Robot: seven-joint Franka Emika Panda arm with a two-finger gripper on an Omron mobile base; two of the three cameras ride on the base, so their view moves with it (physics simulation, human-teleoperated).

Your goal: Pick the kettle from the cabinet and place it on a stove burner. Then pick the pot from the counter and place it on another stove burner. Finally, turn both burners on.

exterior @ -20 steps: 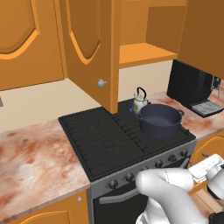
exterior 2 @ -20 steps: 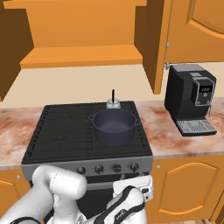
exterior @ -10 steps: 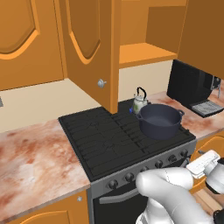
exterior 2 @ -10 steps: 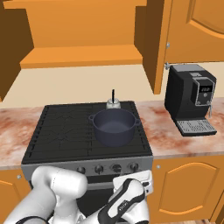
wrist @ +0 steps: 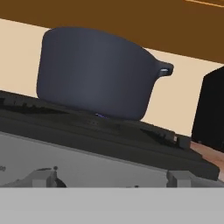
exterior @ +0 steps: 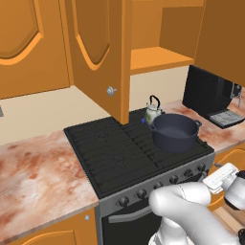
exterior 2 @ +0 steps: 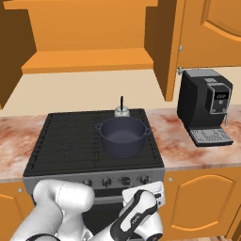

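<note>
We see the pot (exterior: 174,132) sitting on the front R burner of the cooktop (exterior: 115,153), upright, no lid. In the right base view the pot (exterior 2: 122,135) is at center, w/ the kettle (exterior 2: 121,111) just behind it at 12 o'clock, on the rear burner, close to the pot; touching or not, can't tell. In the left base view the kettle (exterior: 153,111) shows at 11 o'clock from the pot, black handle arching up, partly hidden by the pot rim.

Cabinet (exterior: 103,52) door hangs open over the cooktop's back edge, knob (exterior: 111,90) facing us; its shelf (exterior 2: 89,61) is bare orange board. Counter (exterior: 38,177) runs to 9 o'clock of the range, & more counter at 3 o'clock carries a black coffee machine (exterior 2: 207,106).

A row of dark knobs (exterior 2: 113,181) lines the range front. The arm is low in front of the range; its wrist sits below the knob row at 5 o'clock from the pot in the right base view. Fingertips themselves we can't make out in the frames; the fingers are spread wide, nothing held.

Hand view looks up from below: pot (wrist: 98,72) large at 12 o'clock on the grate, a small blue glint under its base, range front & knob tops at 6 o'clock, dark machine at 3 o'clock.
</note>
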